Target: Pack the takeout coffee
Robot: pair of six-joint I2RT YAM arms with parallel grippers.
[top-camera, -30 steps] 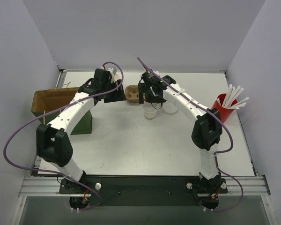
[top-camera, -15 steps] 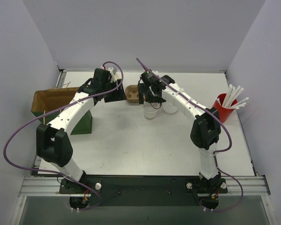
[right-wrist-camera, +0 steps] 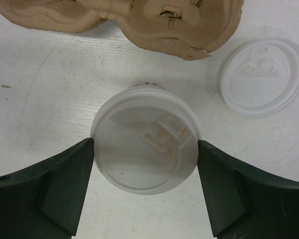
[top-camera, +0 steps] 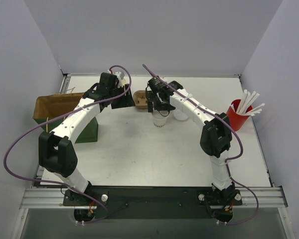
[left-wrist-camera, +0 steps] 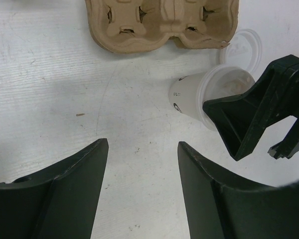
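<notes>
A white takeout coffee cup [right-wrist-camera: 145,147] with its lid on stands on the table just in front of the brown cup carrier [right-wrist-camera: 124,17]. My right gripper [right-wrist-camera: 145,150] is down over it, and both fingertips touch the lid's rim on opposite sides. From above, the same cup [top-camera: 159,120] shows under the right gripper [top-camera: 158,106]. A loose lid [right-wrist-camera: 264,77] lies flat to its right. My left gripper [left-wrist-camera: 142,149] hangs open over bare table, left of the cup [left-wrist-camera: 199,97], with nothing between its fingers.
A red cup of white straws [top-camera: 237,114] stands at the right edge. An open green box with a brown inside sits at the left. The carrier [top-camera: 141,99] lies between the two grippers.
The right gripper's fingers have drawn in against the cup's lid, and that arm has shifted slightly left. The left arm has stayed put.
</notes>
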